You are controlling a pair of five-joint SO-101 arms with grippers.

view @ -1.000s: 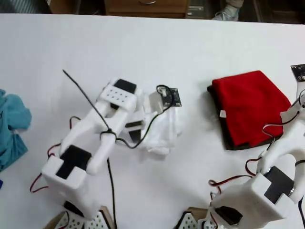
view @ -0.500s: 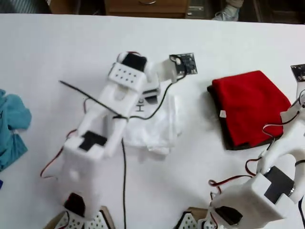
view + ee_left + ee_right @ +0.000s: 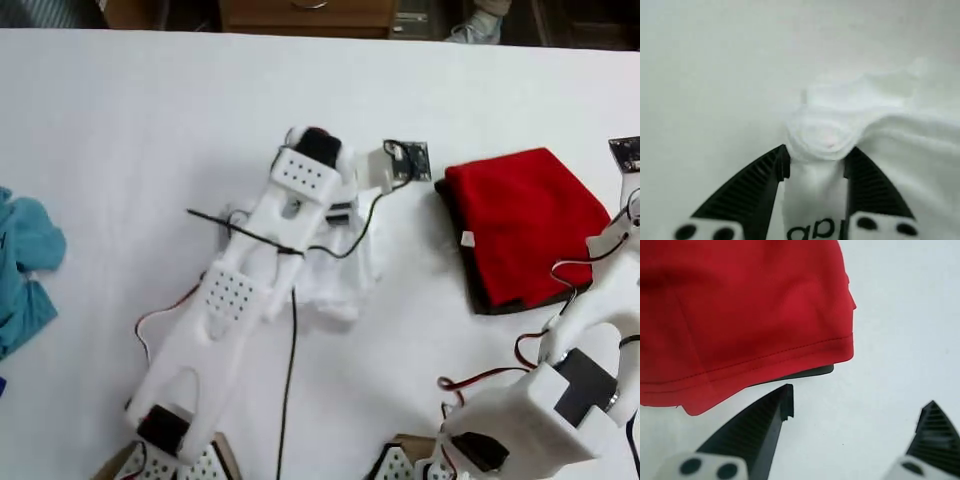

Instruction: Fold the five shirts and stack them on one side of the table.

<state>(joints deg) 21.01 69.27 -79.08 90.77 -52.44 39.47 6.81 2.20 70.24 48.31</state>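
The left gripper has its black jaws pinched on a bunched fold of the crumpled white cotton shirt. The shirt lies mid-table, hard to tell from the white table and largely hidden under the left arm. The right gripper hangs with jaws spread just beside the folded red shirt. A dark layer peeks from beneath that shirt, its kind unclear. A crumpled teal shirt is cut off at the left edge.
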